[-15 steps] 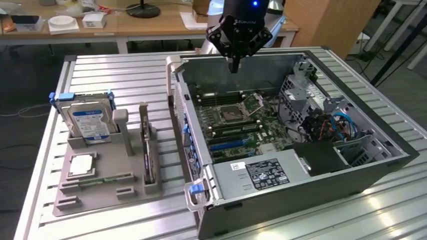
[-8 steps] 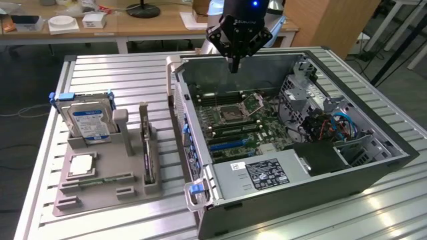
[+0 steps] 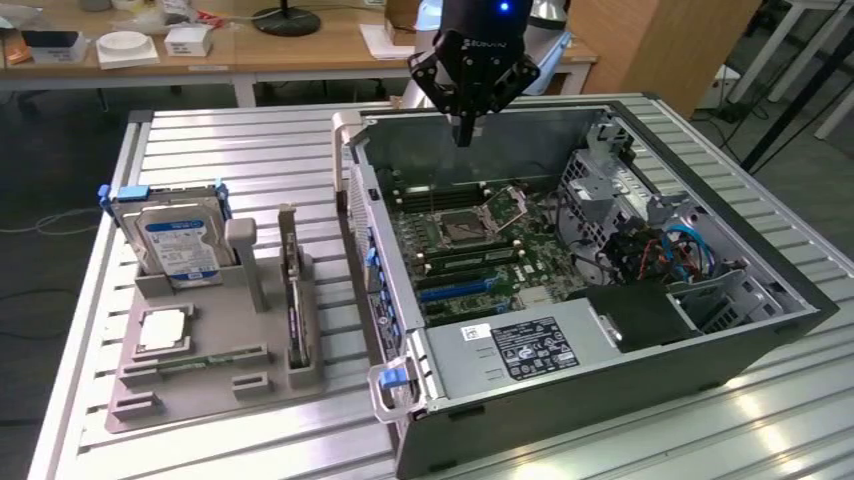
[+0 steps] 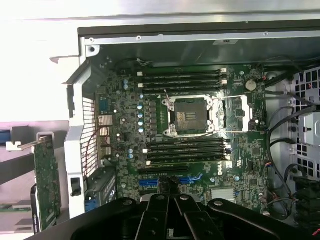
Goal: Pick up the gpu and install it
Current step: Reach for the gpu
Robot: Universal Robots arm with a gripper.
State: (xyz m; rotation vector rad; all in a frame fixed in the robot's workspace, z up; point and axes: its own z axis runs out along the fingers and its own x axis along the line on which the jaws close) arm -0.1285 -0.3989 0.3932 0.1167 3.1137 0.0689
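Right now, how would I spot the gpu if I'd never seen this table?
Find the open computer case, then the grey holder tray on the exterior view's left of it. The gpu stands on edge in the slot nearest the case: thin and dark, unlike the silver hard drive with its blue-white label.

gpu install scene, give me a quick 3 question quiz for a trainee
1. True or false: the claw hovers above the open computer case.
2. Short answer: what does the claw hold?
3. Where is the gpu?
A. inside the computer case
B. standing on edge in the grey holder, on the exterior view's left of the case
C. in the claw

Key
1. True.
2. Nothing; it is shut and empty.
3. B.
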